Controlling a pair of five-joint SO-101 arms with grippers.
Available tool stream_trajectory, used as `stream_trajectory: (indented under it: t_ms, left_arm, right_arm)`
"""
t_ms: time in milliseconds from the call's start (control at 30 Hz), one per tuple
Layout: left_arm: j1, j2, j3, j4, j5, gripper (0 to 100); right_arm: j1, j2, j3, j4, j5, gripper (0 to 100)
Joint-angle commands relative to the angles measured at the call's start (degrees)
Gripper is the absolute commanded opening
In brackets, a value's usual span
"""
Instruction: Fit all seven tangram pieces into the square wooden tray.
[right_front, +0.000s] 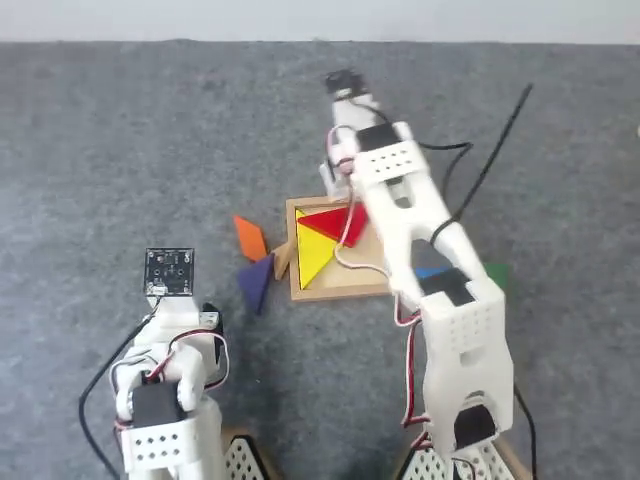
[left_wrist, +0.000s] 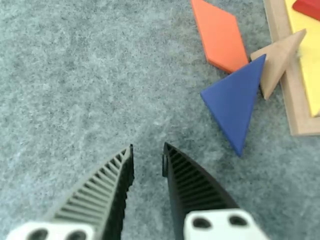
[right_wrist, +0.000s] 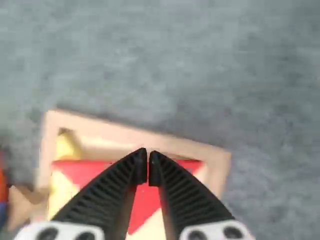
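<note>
- Right hand (right_wrist: 145, 152), fingers closed together, hung over the red piece (right_wrist: 75, 172) inside the tray (right_front: 330, 293).
- Left hand (left_wrist: 148, 150), narrowly parted, sat off the tray's side near the blue triangle (left_wrist: 235, 102).

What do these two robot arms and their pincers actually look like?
The left arm and right arm are blocky white plastic shells dotted with small holes, with black motors at the joints and thin black, red and white cables. The left gripper and right gripper each have two tapered, ribbed dark fingers.
</note>
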Motion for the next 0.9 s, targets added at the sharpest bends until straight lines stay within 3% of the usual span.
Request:
stream_trajectory:
  t_ms: [0,333,600,867]
  left_arm:
    - [-0.4,-1.1,-0.7,0.2,-0.1,9]
    - [-0.4,-1.1,-0.7,0.2,-0.1,9]
    - [-0.4,-1.1,-0.7,0.2,-0.1,9]
    - [-0.4,-1.1,-0.7,0.2,-0.1,9]
  right_arm:
    - [-1.1,-4.2,-1.3,0.5,-0.4,0.8]
    - [-0.6,-2.9,5.5,0.5,0.0,0.8]
    - [3.8,-2.5,5.7,0.3,1.8,0.8]
    - [2.0,1.2,5.3,-3.6,3.0,0.8]
